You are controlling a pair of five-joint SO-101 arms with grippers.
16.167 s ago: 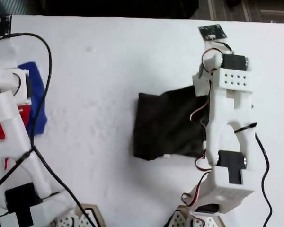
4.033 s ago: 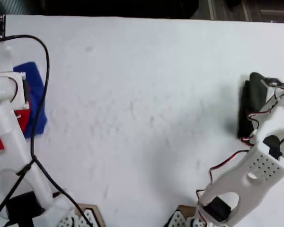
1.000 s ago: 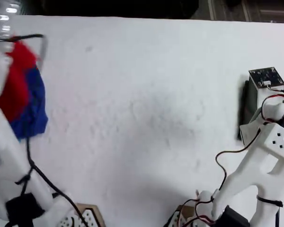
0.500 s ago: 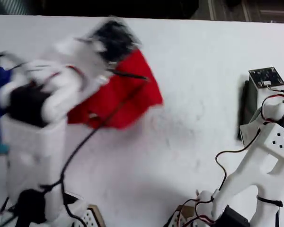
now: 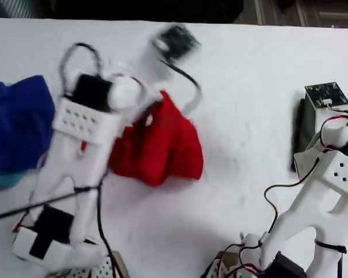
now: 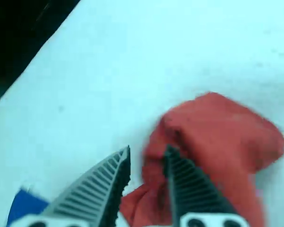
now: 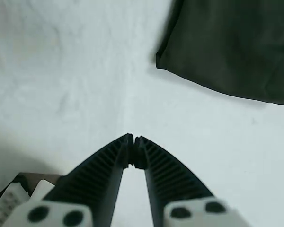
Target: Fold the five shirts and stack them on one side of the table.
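High view: blue shirt [image 5: 17, 124] heaped at left, red shirt [image 5: 159, 145] crumpled mid table [image 5: 249, 69], black shirt [image 5: 301, 136] folded at right edge. Left hand [image 6: 147, 153] released over the red shirt's edge; right hand [image 7: 132, 151] clenched, empty. Judgement: spread the red shirt flat first, pinching one hem corner only.

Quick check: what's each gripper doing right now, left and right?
Left gripper: open, fingers apart, the red shirt lying just past its tips.
Right gripper: shut, holding nothing, apart from the black shirt.
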